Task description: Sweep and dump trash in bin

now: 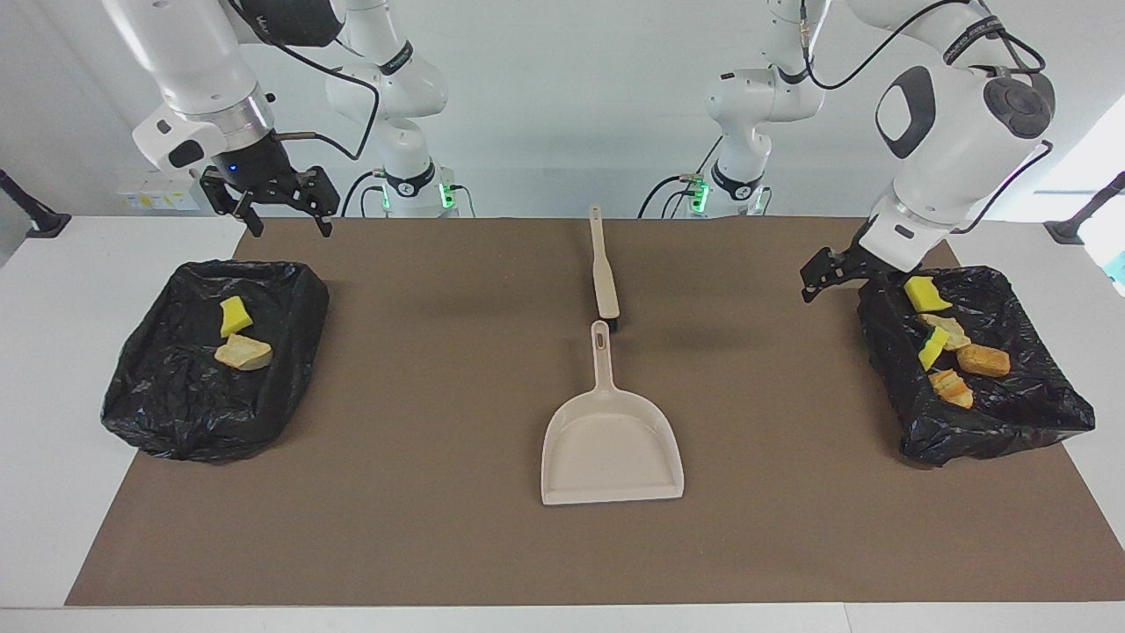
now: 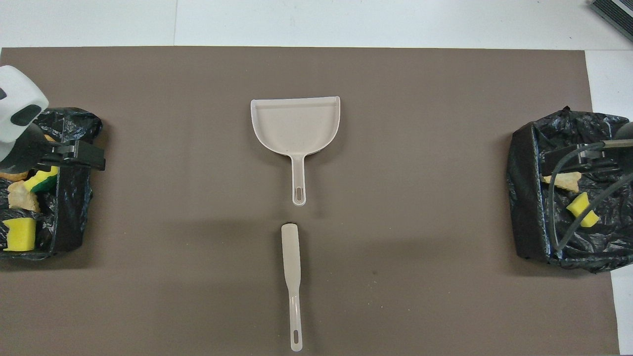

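A brown mat [image 1: 439, 396] is spread over the white table [image 1: 53, 369]. At the middle of the mat a beige dustpan [image 1: 612, 444] is laid flat, its handle pointed toward the robots. A beige brush [image 1: 603, 272] is laid in line with that handle, nearer to the robots, its end just beside the handle's tip but not clearly touching it.

Two bins lined with black bags are seen. In the bin at the left arm's end [image 1: 1019, 422], trash scraps [image 1: 954, 352] are found: yellow-and-green sponge pieces and tan or orange lumps. In the bin at the right arm's end [image 1: 167, 396], one yellow sponge piece [image 1: 234, 315] and one tan lump [image 1: 243, 352] are seen lying close together.

The left gripper [image 1: 831, 274] is held in the air over the inner edge of its bin, with its fingers spread apart and nothing between them. The right gripper [image 1: 281, 211] is held high over the inner part of its bin, also spread wide and empty.

No scraps are seen on the mat or in the dustpan.
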Robot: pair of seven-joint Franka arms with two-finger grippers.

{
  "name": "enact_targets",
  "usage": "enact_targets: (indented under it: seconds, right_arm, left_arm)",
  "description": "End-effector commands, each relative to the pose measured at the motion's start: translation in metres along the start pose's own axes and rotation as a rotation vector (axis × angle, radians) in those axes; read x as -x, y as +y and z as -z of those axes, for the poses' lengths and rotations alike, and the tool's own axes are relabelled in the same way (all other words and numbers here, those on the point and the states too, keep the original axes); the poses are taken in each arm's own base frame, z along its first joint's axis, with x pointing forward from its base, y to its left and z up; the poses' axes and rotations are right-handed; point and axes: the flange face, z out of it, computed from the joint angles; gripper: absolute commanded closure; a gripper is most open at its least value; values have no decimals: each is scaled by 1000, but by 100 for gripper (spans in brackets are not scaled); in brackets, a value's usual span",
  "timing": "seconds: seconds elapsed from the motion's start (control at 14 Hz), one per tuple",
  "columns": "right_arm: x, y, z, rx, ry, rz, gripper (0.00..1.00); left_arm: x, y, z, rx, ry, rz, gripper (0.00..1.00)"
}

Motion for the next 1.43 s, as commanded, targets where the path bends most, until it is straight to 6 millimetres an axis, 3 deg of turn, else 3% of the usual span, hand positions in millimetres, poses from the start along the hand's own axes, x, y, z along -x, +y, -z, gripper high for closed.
enact_targets:
  seconds: [0.0, 0.21, 0.5, 0.72, 1.36]
  right_arm:
    - [3, 2, 4, -22, 1, -16, 0]
    - [3, 2, 4, -22, 1, -16, 0]
    - [3, 2, 4, -22, 1, -16, 0]
    - [3, 2, 4, -22, 1, -16, 0]
    - [3, 2, 4, -22, -1, -16, 0]
  left_arm:
    - [20, -5, 31, -24, -25, -83, 0]
    - [38, -7, 52, -23, -10, -81, 0]
    - [41, -7, 60, -16, 25, -50, 0]
    - [46, -19, 71, 4, 57, -24, 0]
    - [43, -20, 73, 47, 88, -20, 0]
